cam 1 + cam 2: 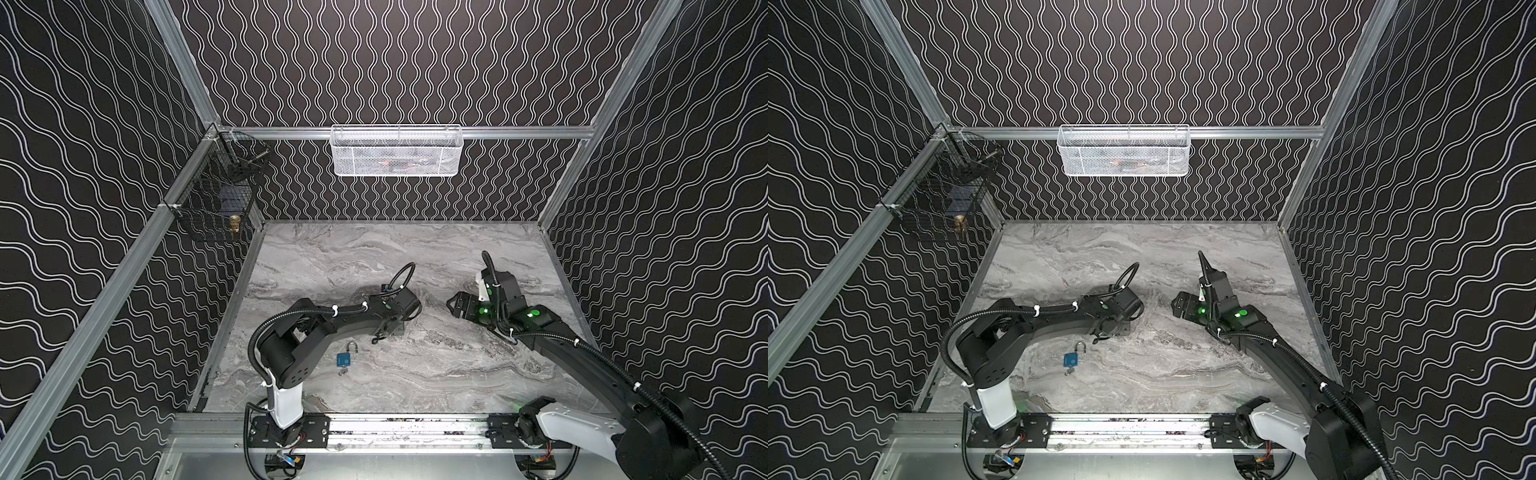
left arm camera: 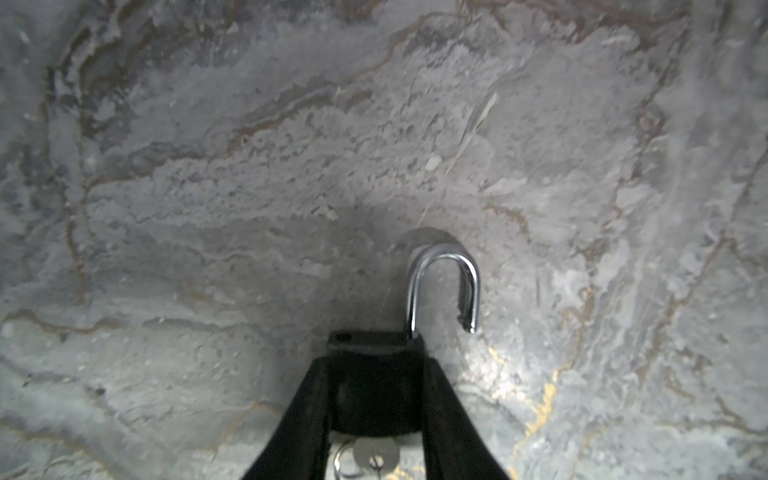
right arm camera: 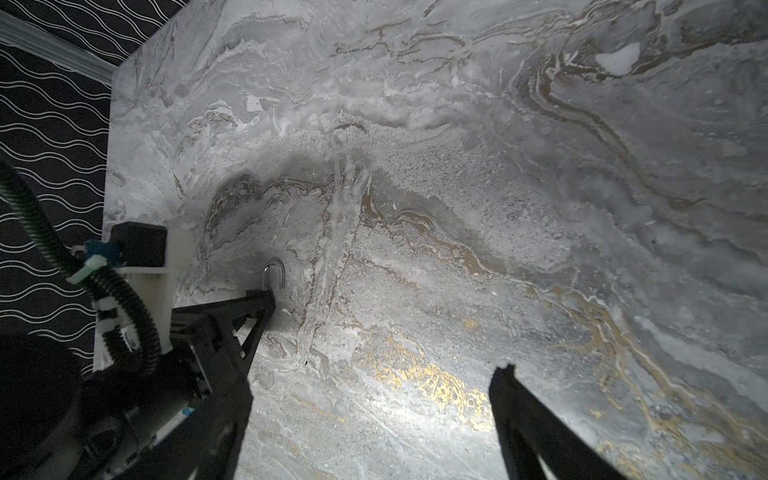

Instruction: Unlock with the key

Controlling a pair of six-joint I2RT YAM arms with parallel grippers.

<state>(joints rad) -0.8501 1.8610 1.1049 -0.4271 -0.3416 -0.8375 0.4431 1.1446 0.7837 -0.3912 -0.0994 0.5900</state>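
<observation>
The left gripper (image 2: 376,363) pinches the lock (image 2: 374,395) body over the middle of the table (image 1: 374,249). The shackle (image 2: 411,299) is open and the key (image 2: 372,453) is at its base. The right gripper (image 1: 452,303), to the right, is spread and empty. A blue padlock (image 1: 343,359) lies near-left. Treat the lock as rigid, dense and probably slick; hold its flat body sides.

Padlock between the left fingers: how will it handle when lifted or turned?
On the padlock, the open chrome shackle suggests stiff metal, probably heavy for its size; the shackle may swivel. The left gripper pinches only the body's sides, so it could pivot between the fingers. The key at its base sits clear of them and may wobble.
</observation>
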